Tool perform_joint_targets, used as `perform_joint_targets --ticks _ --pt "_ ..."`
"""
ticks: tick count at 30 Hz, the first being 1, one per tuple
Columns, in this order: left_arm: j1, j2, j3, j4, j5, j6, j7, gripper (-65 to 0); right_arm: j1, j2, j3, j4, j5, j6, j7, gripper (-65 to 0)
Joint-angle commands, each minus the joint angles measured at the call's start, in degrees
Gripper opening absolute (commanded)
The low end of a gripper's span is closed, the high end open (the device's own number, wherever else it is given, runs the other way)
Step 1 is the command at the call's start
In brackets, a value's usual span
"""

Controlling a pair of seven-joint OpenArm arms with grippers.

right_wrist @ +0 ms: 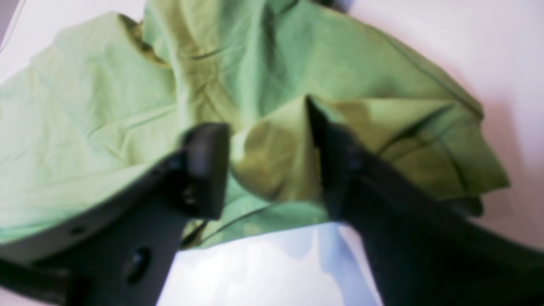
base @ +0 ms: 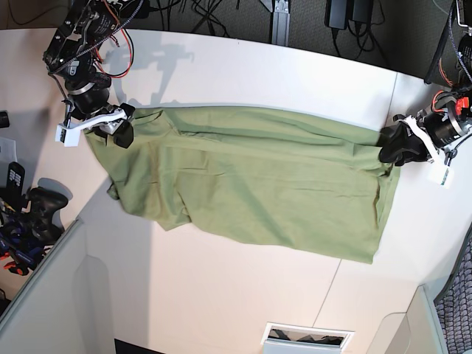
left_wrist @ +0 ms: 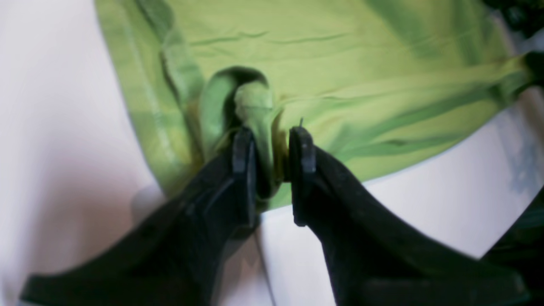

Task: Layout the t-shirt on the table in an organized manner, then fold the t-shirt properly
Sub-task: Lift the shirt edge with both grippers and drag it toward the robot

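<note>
The light olive-green t-shirt [base: 258, 177] lies stretched left to right across the white table [base: 243, 295], still wrinkled, with its lower edge sagging toward the front. At the shirt's right end, my left gripper [base: 398, 144] has its jaws a little apart; in the left wrist view a raised fold of the t-shirt [left_wrist: 340, 63] stands between the left gripper [left_wrist: 272, 136] fingers. My right gripper [base: 118, 127] is at the shirt's left end. The right wrist view shows the right gripper [right_wrist: 261, 123] jaws wide apart over bunched t-shirt [right_wrist: 85, 127] cloth.
A black game controller [base: 40, 203] and other small items sit at the far left edge. Raised white-grey panels [base: 44, 295] stand at the front corners. A vent slot [base: 306, 337] is at the front edge. Cables and mounts [base: 280, 18] run along the back.
</note>
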Motion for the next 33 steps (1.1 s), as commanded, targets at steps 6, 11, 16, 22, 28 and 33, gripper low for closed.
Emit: perform_joint_targets --ticks 6,11,16,22,28,33 --pt "-0.76 -3.69 -6.08 10.43 -6.19 -0.71 1.81 -48.4 1.01 1.22 4.66 8.98 2.38 0.22 0.70 -30.1" --pt "-0.94 -5.70 -6.14 13.66 -6.01 -0.71 1.29 -48.0 3.15 4.28 5.51 8.35 2.47 0.22 4.55 -30.1" --pt "-1.27 -4.57 -4.57 12.13 -2.62 -0.71 -1.25 -40.2 10.32 6.60 3.32 -1.44 2.01 0.24 4.48 -30.1" --pt "-1.57 -1.68 1.33 7.08 4.00 -0.71 -5.55 -40.4 12.11 6.36 -4.04 -10.32 0.39 0.22 4.76 -57.6" --pt "-1.49 2.03 1.79 6.71 10.99 -0.71 -9.05 -49.8 10.58 6.27 -5.38 -10.25 -1.88 0.24 4.96 -65.0" --pt "-1.49 2.19 2.86 4.57 14.49 -0.71 -10.97 -55.1 7.43 6.27 -5.38 -10.19 -2.56 0.24 5.09 -65.0"
